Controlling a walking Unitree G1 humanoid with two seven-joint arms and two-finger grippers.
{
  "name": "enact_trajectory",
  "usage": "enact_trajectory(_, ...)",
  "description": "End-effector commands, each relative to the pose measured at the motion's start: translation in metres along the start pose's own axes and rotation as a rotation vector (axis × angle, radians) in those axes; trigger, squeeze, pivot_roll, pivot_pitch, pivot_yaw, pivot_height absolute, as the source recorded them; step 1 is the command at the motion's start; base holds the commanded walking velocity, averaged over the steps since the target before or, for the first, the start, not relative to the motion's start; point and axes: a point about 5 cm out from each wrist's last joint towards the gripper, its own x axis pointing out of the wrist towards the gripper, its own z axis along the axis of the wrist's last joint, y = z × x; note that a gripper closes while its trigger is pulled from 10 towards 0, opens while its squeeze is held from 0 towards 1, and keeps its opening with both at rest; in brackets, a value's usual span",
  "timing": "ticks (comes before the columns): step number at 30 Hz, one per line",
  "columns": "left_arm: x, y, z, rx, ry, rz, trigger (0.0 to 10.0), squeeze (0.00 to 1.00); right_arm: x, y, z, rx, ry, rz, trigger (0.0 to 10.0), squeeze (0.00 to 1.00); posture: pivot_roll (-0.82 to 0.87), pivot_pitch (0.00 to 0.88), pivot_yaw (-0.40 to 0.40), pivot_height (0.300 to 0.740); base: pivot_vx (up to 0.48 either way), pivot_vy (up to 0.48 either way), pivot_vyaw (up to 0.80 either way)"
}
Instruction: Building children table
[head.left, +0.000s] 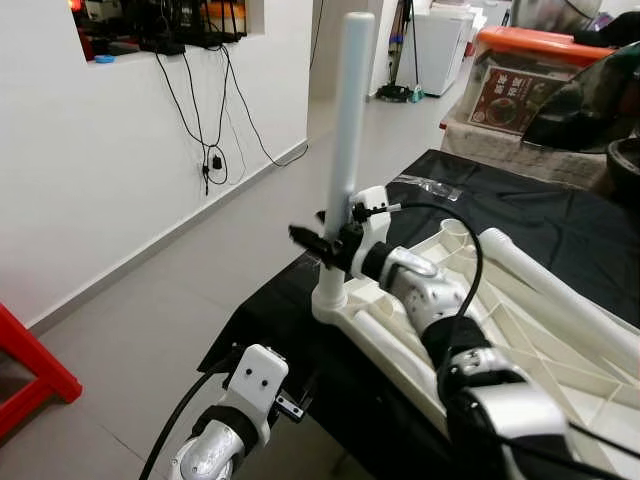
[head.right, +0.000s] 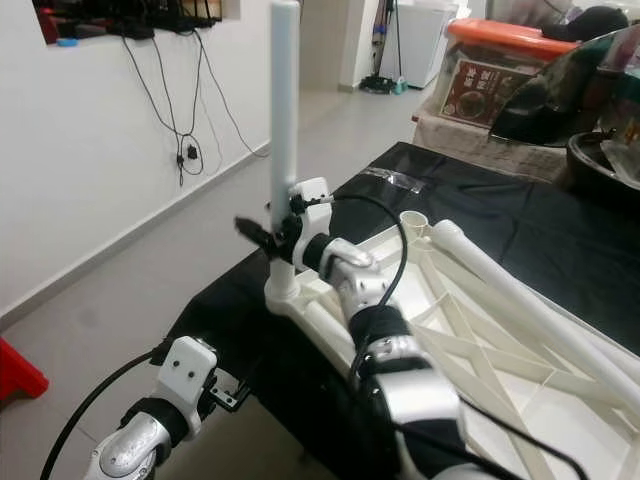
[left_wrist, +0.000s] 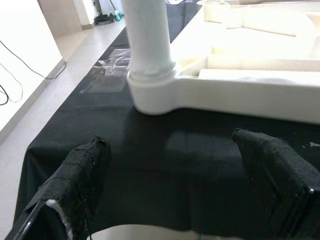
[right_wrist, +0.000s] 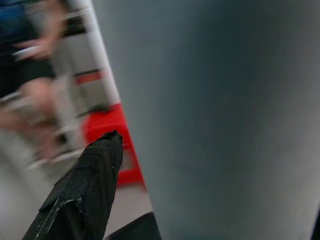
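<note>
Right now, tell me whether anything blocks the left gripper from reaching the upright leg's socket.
Nothing visible does. The left gripper hangs open before the table edge, with only bare black cloth between it and the corner socket holding the upright leg. The right gripper clamps that leg higher up.

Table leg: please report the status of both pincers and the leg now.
Right pincer shut on upright white leg, seated in corner socket of upturned tabletop. Left pincer open, low, facing that corner. Nothing in the way.
</note>
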Motion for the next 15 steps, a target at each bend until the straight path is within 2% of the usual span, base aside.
enact_trajectory(1,0.0,0.0,-0.002,-0.006,0.009,0.003,10.0,0.0,0.008,0.011,-0.006,0.02,0.057,0.146,10.0,0.0,0.11,0.0,-0.081,0.74,0.0,0.0,0.0)
enact_trajectory(10,-0.002,0.0,-0.002,-0.01,0.012,0.003,10.0,0.0,0.011,0.022,-0.004,0.054,0.094,0.345,10.0,0.0,0.15,0.006,-0.075,0.74,0.0,0.0,0.0)
enact_trajectory(11,-0.002,0.0,-0.002,-0.008,0.013,0.001,10.0,0.0,0.011,0.023,-0.003,0.057,0.096,0.381,4.4,0.0,0.15,0.003,-0.08,0.74,0.0,0.0,0.0)
enact_trajectory(13,-0.002,0.0,-0.002,-0.007,0.013,0.001,10.0,0.0,0.011,0.024,-0.002,0.053,0.099,0.396,4.4,0.0,0.15,0.003,-0.081,0.74,0.0,0.0,0.0)
enact_trajectory(14,-0.002,0.0,-0.002,-0.007,0.013,0.001,10.0,0.0,0.011,0.023,-0.003,0.033,0.109,0.38,0.0,0.0,0.15,0.001,-0.085,0.74,0.0,0.0,0.0)
enact_trajectory(15,-0.002,-0.001,-0.002,-0.007,0.013,0.001,10.0,0.0,0.011,0.022,-0.004,0.018,0.115,0.363,0.0,0.0,0.15,0.001,-0.085,0.74,0.0,0.0,0.0)
